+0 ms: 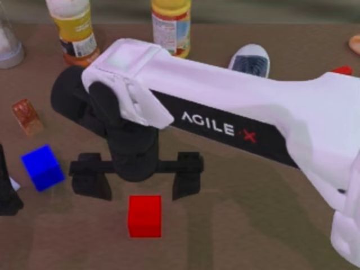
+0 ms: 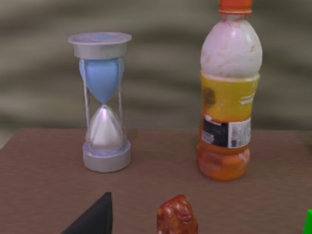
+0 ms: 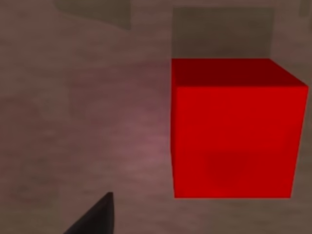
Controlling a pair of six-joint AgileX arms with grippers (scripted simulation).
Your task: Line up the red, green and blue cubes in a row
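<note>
The red cube (image 1: 144, 216) (image 3: 234, 129) rests on the brown table toward the front, just outside the gap of my right gripper (image 1: 138, 188). That gripper is open wide with nothing between its fingers (image 3: 95, 219). The blue cube (image 1: 42, 167) lies to the left of it, apart from both grippers. Only a sliver of the green cube (image 2: 309, 222) shows, at the edge of the left wrist view; in the top view it is hidden. My left gripper (image 1: 7, 194) is parked at the table's left edge, open and empty.
A brownish-red speckled block (image 1: 27, 116) (image 2: 177, 217) sits behind the blue cube. Along the back stand an hourglass (image 2: 101, 102), two bottles (image 1: 73, 28) (image 1: 170, 25) and a shoe (image 1: 250, 59). A red stapler's tip (image 1: 343, 70) peeks out behind the right arm.
</note>
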